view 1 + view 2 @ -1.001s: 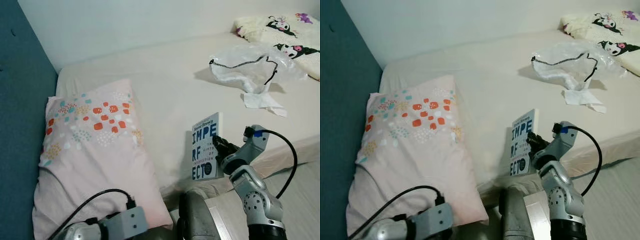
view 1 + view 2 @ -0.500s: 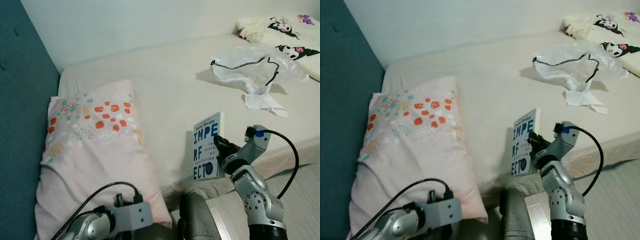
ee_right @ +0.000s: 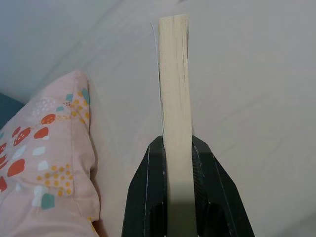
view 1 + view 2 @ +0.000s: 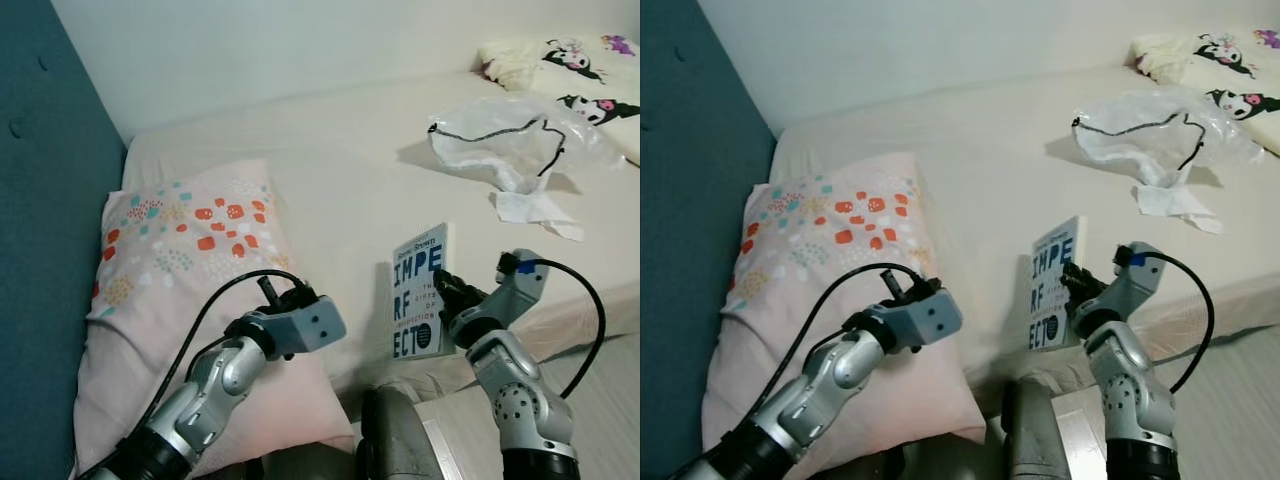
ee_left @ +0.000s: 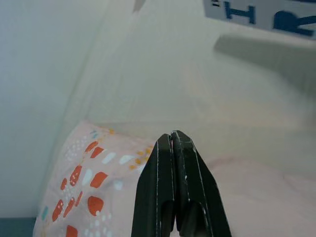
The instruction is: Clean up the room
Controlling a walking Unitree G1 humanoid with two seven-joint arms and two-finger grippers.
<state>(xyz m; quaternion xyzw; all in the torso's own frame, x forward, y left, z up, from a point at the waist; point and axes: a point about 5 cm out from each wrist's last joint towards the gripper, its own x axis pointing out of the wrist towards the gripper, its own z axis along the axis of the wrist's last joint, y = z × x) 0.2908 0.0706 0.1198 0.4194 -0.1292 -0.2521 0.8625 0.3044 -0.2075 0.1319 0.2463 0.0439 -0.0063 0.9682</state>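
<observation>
We hold the book (image 4: 418,292) upright over the near edge of the bed (image 4: 340,170), cover facing us; the right gripper (image 4: 447,297) is clamped on its edge, page block squeezed between both fingers in the right wrist view. The left gripper (image 5: 174,143) has its fingers pressed together, holding nothing, above the patterned pillow (image 4: 175,265) to the book's left. Farther back on the mattress lie a crumpled plastic bag (image 4: 510,135) and a scrap of tissue (image 4: 532,207), with a cartoon-print pillow (image 4: 560,70) at the far corner. Judged progress: early. The book is lifted but not put away; bag and tissue remain untouched.
</observation>
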